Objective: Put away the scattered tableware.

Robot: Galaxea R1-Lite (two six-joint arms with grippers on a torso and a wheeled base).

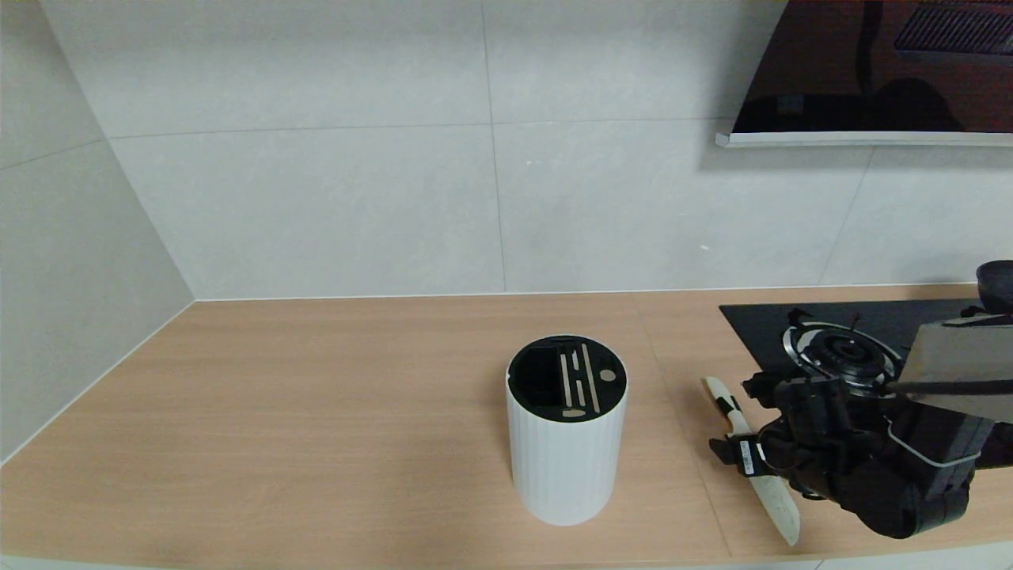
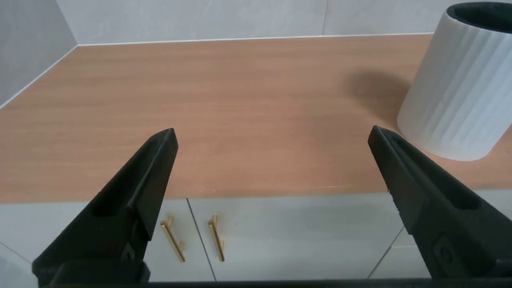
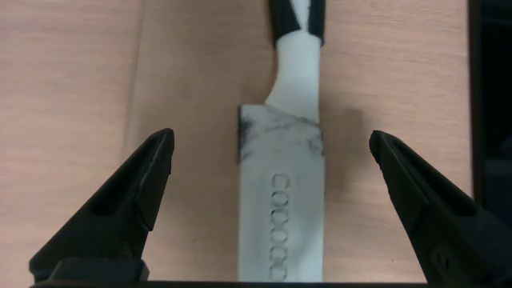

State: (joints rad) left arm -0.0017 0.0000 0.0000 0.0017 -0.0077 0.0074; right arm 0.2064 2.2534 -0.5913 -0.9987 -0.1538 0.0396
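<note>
The counter (image 1: 316, 412) spreads under my right gripper (image 3: 270, 134), whose fingers gape wide, holding nothing. The white holder (image 1: 566, 451) stands upright off to its left. The knife (image 3: 282, 200) lies flat directly beneath it, between the fingers. My left gripper (image 2: 272, 130) gapes empty too.

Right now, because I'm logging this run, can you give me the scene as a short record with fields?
knife: flat on the counter, right of the holder, handle toward the wall
holder: white ribbed cylinder, black slotted top, upright
right end effector: open, over the knife, one finger each side of the blade
left end effector: open, holding nothing, by the counter's front edge
hob: behind the right end effector
</note>
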